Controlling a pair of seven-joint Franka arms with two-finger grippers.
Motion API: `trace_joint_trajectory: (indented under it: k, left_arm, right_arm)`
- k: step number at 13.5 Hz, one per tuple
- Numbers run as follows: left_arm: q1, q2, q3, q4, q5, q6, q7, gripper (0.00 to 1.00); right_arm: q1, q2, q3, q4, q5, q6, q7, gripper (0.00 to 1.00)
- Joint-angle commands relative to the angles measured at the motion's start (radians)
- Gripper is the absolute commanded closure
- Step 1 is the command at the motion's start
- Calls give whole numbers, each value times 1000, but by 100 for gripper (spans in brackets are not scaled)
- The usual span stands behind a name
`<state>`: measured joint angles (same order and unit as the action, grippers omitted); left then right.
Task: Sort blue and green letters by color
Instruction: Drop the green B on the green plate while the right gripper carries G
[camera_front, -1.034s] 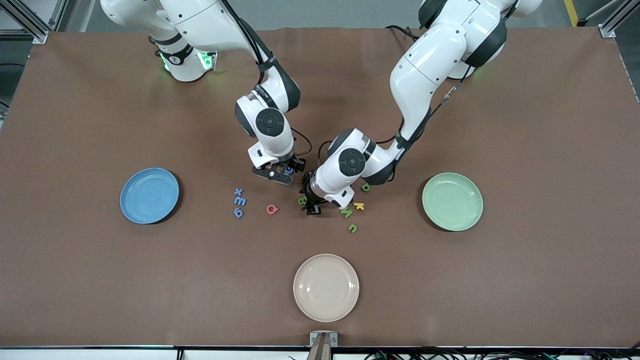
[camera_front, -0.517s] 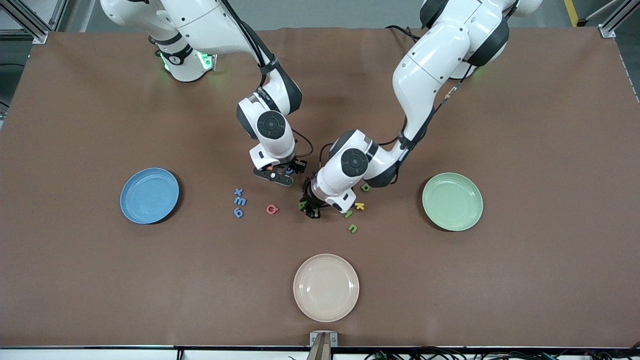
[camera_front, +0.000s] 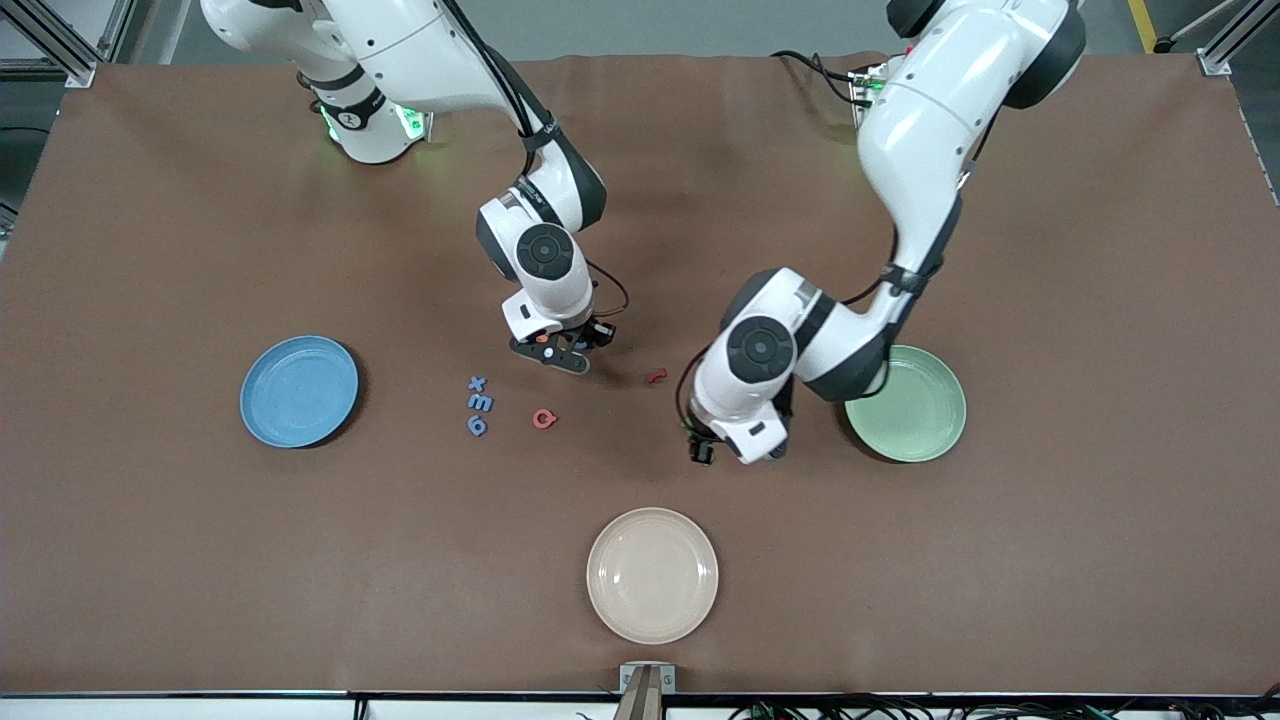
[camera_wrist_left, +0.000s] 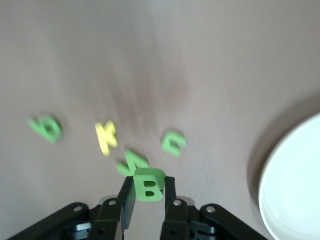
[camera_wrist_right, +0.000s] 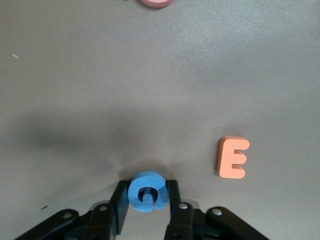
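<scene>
Blue letters: front view shows three of them (x, m, 6) (camera_front: 479, 403) stacked in a short column on the desk (camera_front: 180, 560), between the blue plate (camera_front: 299, 391) and a pink letter (camera_front: 544, 419). Dark red letter (camera_front: 655, 377) lies alone mid-desk. Cream plate (camera_front: 652, 575) sits nearest the camera, green plate (camera_front: 905, 403) toward the left arm's end. Right tool (camera_front: 566, 348) is low over the desk just beside the blue column, toward the left arm's end of it; a bit of blue shows between its fingers. Left tool (camera_front: 703, 442) hangs over the green and yellow letters between the red letter and the green plate, a speck of green at its tip. No other green letters show in this view.

Left wrist view: left tool (camera_wrist_left: 148, 192) is clamped on a green B (camera_wrist_left: 149, 184), held clear of the desk. Below it on the desk: three more green letters, one right under the B (camera_wrist_left: 131, 161), a c-shape (camera_wrist_left: 173, 142) beside that, and one well apart (camera_wrist_left: 46, 126). Yellow K (camera_wrist_left: 105, 137) sits among them. Plate rim (camera_wrist_left: 290, 185) at the frame edge, looks pale here.

Right wrist view: right tool (camera_wrist_right: 146, 196) is closing on a blue C (camera_wrist_right: 146, 192), which is at desk level; can't tell if it's lifted. Orange E (camera_wrist_right: 232, 157) lies flat near it, apart. The pink letter's edge (camera_wrist_right: 156, 2) pokes into the frame.
</scene>
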<state>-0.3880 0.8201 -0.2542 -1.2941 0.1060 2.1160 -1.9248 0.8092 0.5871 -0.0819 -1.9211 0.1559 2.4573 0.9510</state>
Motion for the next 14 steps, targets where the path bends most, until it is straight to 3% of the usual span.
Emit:
trace_joint_trajectory:
  k: [1,5,8,10,11,14]
  left_arm:
    - [105,-114,-5,-120,18,-88,206,100]
    - [289,-205,-11,-295,18,-90,513,100]
    - [382,-196,-11,-352,17,-90,682,99]
    - [412,-196,-11,-390,14,-90,743,94]
    - [416,-197,-11,-410,14,-90,745,83]
    - [414,-223,-11,-455,14,-94,748,0]
  right_arm:
    - [-1,16,-5,13,16,-5,5,82]
    - [-7,-47,-7,10,17,-53,5,86]
    - [-28,-177,-15,11,16,-220,-33,92]
    - [-103,-257,-15,7,16,-328,-148,92]
    - [-146,-301,-15,-1,16,-383,-226,92]
    - [-321,-423,-15,-58,13,-500,-531,91]
